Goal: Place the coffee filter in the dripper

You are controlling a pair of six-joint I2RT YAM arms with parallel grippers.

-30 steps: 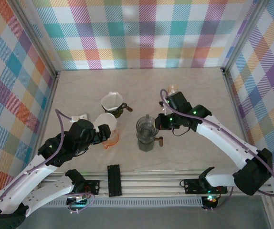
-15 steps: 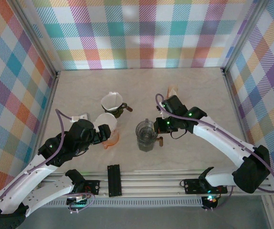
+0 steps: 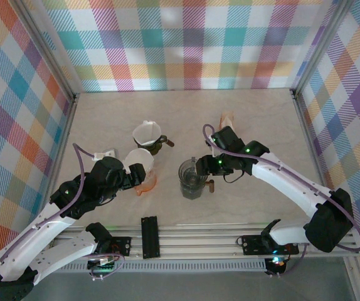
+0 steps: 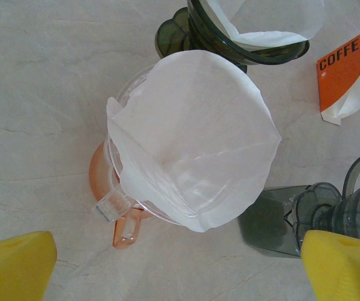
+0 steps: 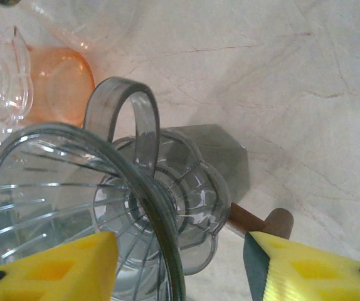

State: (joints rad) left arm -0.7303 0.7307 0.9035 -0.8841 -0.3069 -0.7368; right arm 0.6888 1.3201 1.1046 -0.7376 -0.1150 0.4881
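Note:
A white coffee filter (image 4: 195,135) sits spread inside a clear dripper (image 4: 113,204) on an orange base, left of centre in the top view (image 3: 139,168). My left gripper (image 4: 179,266) hovers just near of it, open, with its yellow fingertips (image 4: 14,266) wide apart and holding nothing. A grey ribbed glass dripper (image 5: 73,188) with no filter stands on a grey server (image 3: 191,188). My right gripper (image 5: 180,251) is open, one finger on each side of this dripper's rim and apart from it.
A dark green dripper (image 3: 148,135) with a white filter stands behind the clear one. An orange "COFFEE" filter pack (image 4: 346,72) lies at the back right (image 3: 228,118). A brown wooden handle (image 5: 261,222) sticks out from the server toward my right finger.
My right gripper has shifted a little left and nearer over the grey dripper, and its jaws have opened. The left arm has not moved.

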